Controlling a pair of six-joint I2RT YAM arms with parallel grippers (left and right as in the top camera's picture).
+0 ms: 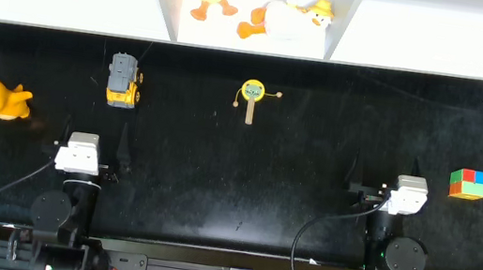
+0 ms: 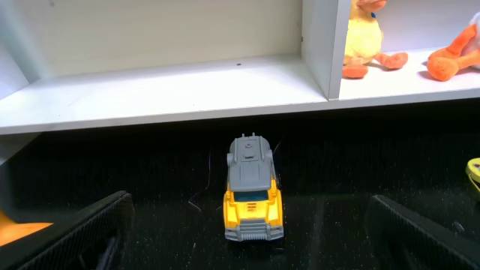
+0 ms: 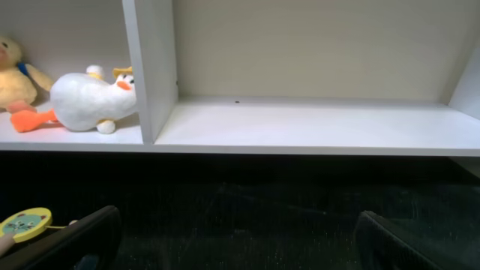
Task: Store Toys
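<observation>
Left wrist view: my left claw (image 2: 249, 202) hangs wide open, the yellow truck (image 1: 123, 79) ahead, centred on its gap, untouched; my right claw (image 3: 238, 217) gapes wide too. Next, I judge: advance, grip, carry to the shelf (image 2: 187, 90).

Left gripper (image 1: 94, 138): toy truck (image 2: 253, 191) centred ahead of spread jaws; open shelf bay (image 2: 165, 82) beyond it. Right gripper (image 1: 385, 176): mat (image 3: 262, 217) ahead of spread jaws runs free to wide shelf bay (image 3: 315, 124), divider (image 3: 154, 67) flanking
</observation>
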